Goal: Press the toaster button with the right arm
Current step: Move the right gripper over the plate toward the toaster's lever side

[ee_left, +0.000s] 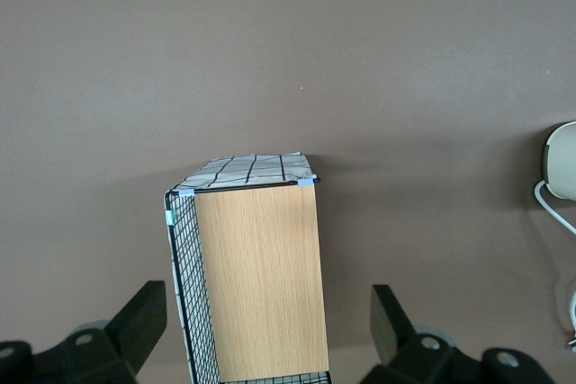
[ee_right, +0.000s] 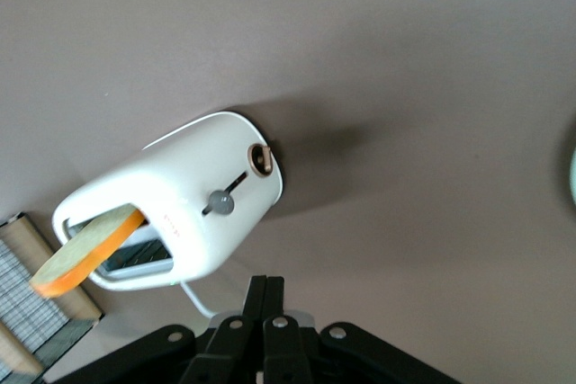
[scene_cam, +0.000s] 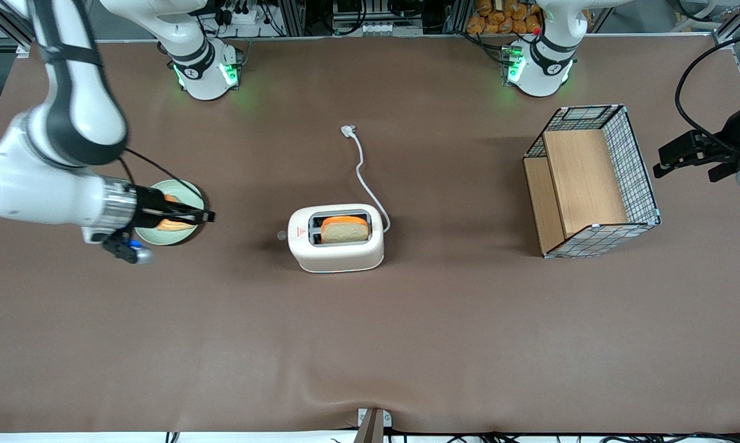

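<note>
The white toaster (scene_cam: 336,249) stands mid-table with a slice of bread (scene_cam: 344,229) sticking up from one slot. Its small grey button (scene_cam: 281,234) projects from the narrow end by the red triangle, facing the working arm's end of the table. The right arm's gripper (scene_cam: 209,215) hovers above a green plate, well short of the button, pointing at that end. In the right wrist view the toaster (ee_right: 193,182) shows its end face with the grey button (ee_right: 220,202) on a slot and a brown ring dial (ee_right: 261,159). The gripper (ee_right: 267,281) is shut with nothing between its fingers.
A green plate (scene_cam: 160,239) with an orange item (scene_cam: 174,225) lies under the gripper. The white cord (scene_cam: 367,178) runs from the toaster to a plug (scene_cam: 348,130) farther from the front camera. A wire basket with wooden panels (scene_cam: 591,178) lies toward the parked arm's end.
</note>
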### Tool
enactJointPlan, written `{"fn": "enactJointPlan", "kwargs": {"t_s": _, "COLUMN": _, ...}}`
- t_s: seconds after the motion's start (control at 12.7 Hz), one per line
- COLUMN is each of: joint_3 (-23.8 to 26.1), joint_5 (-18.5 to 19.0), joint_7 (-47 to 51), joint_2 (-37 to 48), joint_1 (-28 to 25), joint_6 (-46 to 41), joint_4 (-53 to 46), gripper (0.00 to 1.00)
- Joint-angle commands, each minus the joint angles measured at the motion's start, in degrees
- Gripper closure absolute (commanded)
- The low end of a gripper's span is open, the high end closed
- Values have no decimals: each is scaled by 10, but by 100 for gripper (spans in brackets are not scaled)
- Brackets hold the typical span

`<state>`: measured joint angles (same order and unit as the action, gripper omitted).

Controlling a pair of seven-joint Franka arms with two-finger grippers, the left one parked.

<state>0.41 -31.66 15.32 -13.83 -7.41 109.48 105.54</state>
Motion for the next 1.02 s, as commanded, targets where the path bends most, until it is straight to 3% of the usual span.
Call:
{"fn": "enactJointPlan", "kwargs": {"t_s": 0.0, "joint_3": -2, "joint_5": -51, "joint_7": 3, "joint_2": 13, "joint_1": -23, "joint_6": 65, "joint_4": 60, "gripper": 100}}
{"fn": "enactJointPlan", "kwargs": {"t_s": 0.16, "joint_3": -3, "joint_5": -69, "joint_7": -6, "joint_2": 12, "joint_1": -60, "joint_6": 131, "joint_4": 85, "gripper": 100}}
{"fn": "enactJointPlan", "kwargs": {"t_s": 0.95, "joint_3": -1, "joint_5": -75, "joint_7": -56, "joint_2": -66, "joint_1": -100, "joint_6": 187, "joint_4": 34, "gripper": 100}}
